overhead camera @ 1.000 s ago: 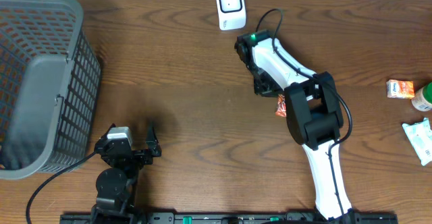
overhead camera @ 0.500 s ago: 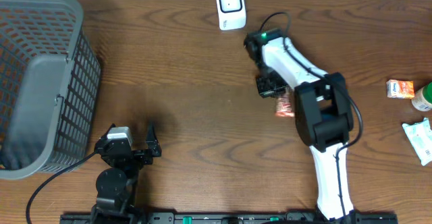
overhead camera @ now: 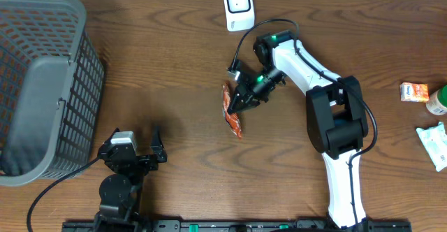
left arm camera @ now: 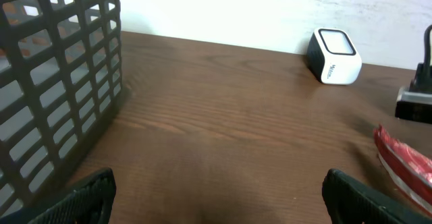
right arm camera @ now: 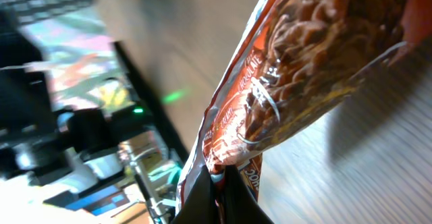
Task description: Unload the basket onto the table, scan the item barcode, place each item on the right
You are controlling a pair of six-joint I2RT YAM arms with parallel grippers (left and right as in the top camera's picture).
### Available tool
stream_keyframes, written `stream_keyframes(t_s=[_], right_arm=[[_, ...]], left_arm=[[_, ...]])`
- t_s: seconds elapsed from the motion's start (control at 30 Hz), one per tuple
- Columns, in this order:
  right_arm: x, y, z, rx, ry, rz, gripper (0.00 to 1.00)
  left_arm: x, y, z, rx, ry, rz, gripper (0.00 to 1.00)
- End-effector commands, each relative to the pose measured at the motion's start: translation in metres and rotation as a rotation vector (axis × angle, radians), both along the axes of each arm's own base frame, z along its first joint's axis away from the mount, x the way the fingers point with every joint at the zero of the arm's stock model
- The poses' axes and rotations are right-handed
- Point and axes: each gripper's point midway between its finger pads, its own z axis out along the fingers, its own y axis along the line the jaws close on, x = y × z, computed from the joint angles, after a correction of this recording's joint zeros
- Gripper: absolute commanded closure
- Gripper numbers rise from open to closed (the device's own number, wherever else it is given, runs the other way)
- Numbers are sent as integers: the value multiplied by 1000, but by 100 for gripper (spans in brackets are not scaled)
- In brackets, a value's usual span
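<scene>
The item is a red-orange snack packet (overhead camera: 231, 113), hanging over the middle of the table with my right gripper (overhead camera: 246, 96) shut on its top edge. The right wrist view shows the crinkled packet (right arm camera: 304, 62) pinched between the black fingers of the right gripper (right arm camera: 219, 183). A white barcode scanner (overhead camera: 239, 7) stands at the table's back edge, well behind the packet. My left gripper (overhead camera: 159, 147) rests open near the front left, empty. From the left wrist, the scanner (left arm camera: 333, 57) is at the far right and the packet (left arm camera: 403, 162) at the right edge; the left gripper (left arm camera: 217, 197) holds nothing.
A large grey mesh basket (overhead camera: 38, 85) fills the left side of the table. At the far right lie a small orange packet (overhead camera: 413, 92), a green-capped bottle (overhead camera: 438, 100) and a white-green pack (overhead camera: 434, 142).
My right gripper closed on the snack packet by the arm's elbow and swung it left toward the table's middle. The left arm has not moved.
</scene>
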Motion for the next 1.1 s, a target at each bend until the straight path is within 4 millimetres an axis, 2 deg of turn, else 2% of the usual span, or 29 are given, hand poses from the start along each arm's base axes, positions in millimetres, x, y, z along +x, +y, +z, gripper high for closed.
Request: stream_keyframes(t_s=[0.0, 0.13, 0.4, 0.57, 0.87, 1.07], right_arm=[[3, 12, 22, 187, -27, -7, 99], [2, 21, 33, 335, -63, 0, 99], [15, 33, 83, 682, -111, -83, 99], [12, 41, 82, 710, -161, -44, 99], [2, 53, 82, 864, -478, 106, 99], [5, 59, 81, 905, -564, 147, 99]], left_arm=[[-1, 1, -13, 22, 35, 2, 2], [-1, 1, -13, 22, 35, 2, 2], [-1, 1, -13, 22, 35, 2, 2], [-1, 1, -13, 22, 35, 2, 2], [-1, 1, -13, 22, 35, 2, 2], [-1, 1, -13, 22, 35, 2, 2]])
